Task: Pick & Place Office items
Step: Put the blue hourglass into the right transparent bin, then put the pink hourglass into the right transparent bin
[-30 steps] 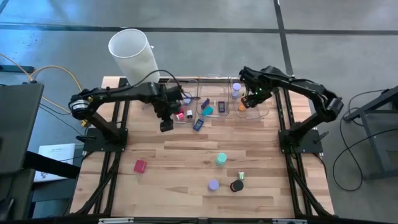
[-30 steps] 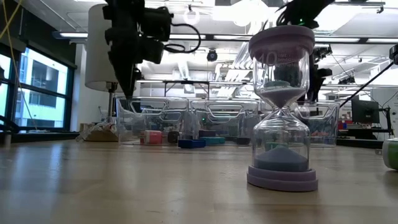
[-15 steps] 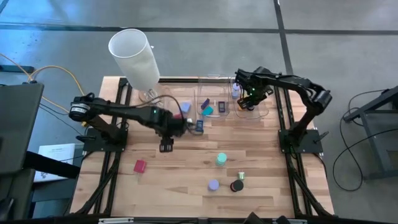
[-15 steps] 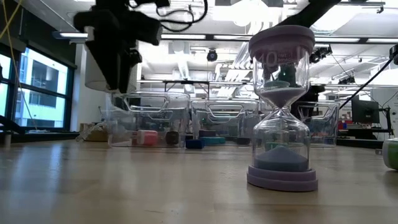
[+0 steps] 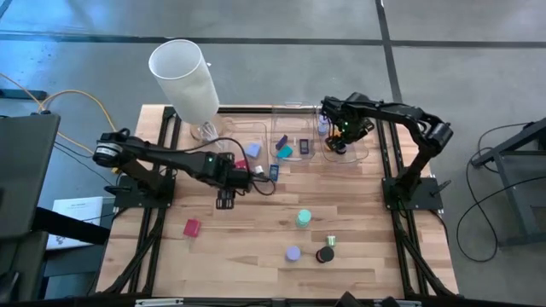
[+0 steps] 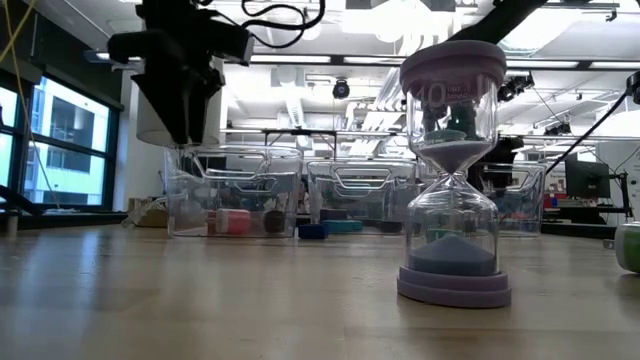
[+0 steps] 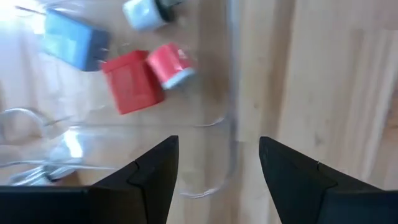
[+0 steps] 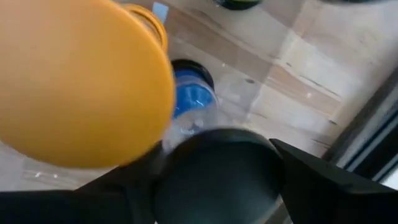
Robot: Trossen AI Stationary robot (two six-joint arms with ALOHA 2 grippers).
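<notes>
Five office items lay loose on the open table: one red block (image 5: 192,227) at 8 o'clock, and at 5 o'clock one teal disc (image 5: 304,218), one lavender disc (image 5: 293,252), one black disc (image 5: 324,254) and one small yellowish piece (image 5: 331,241). The rest sat in three clear bins (image 5: 299,136) at 12 o'clock, but for one blue item just in front of them. The left gripper (image 5: 226,200), fingers parted and empty, hung beside the leftmost bin. The right gripper (image 5: 337,143) was over the rightmost bin; its grip could not be told.

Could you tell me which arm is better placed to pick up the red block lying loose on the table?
The left. Its gripper hangs open and empty over bare wood on the red block's side, while the right gripper is over the far bin.
</notes>
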